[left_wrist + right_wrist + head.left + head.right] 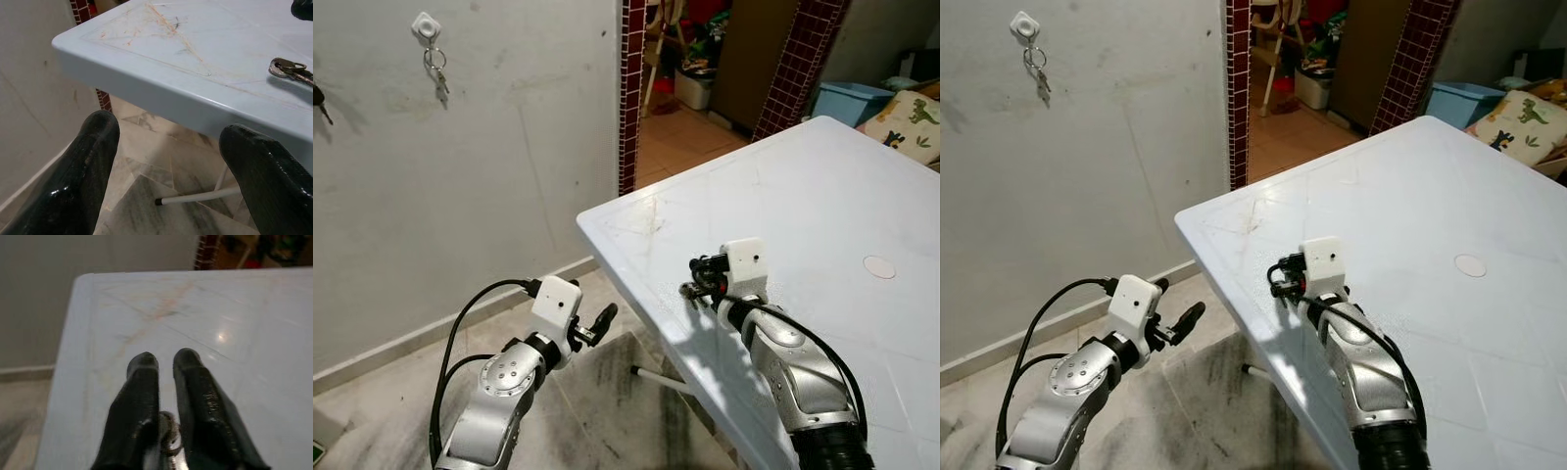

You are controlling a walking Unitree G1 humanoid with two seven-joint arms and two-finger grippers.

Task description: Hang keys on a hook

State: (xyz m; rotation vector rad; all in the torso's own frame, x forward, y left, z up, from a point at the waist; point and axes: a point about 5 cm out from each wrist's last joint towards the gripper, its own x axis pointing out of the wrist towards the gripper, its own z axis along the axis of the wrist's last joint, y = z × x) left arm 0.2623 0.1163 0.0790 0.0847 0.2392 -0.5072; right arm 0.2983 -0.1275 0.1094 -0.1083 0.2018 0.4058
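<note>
A bunch of keys [288, 68] on a ring is held above the white table [822, 196], near its front left corner. My right gripper [697, 282] holds the keys with its fingers [142, 382] shut to a narrow gap. In the right wrist view the key ring [167, 438] shows through that gap, above the tabletop. High on the wall is a white hook [427, 25] from which another set of keys [438, 76] hangs. My left gripper [597, 325] is open, at about table height beside the table's corner.
The grey wall [460, 176] stands to the left, beyond the table's corner. A tiled doorway [631, 98] opens into a cluttered room behind. A white table leg [661, 380] crosses the marble floor. A blue bin [850, 98] and a dinosaur-print cushion [906, 122] sit at the far right.
</note>
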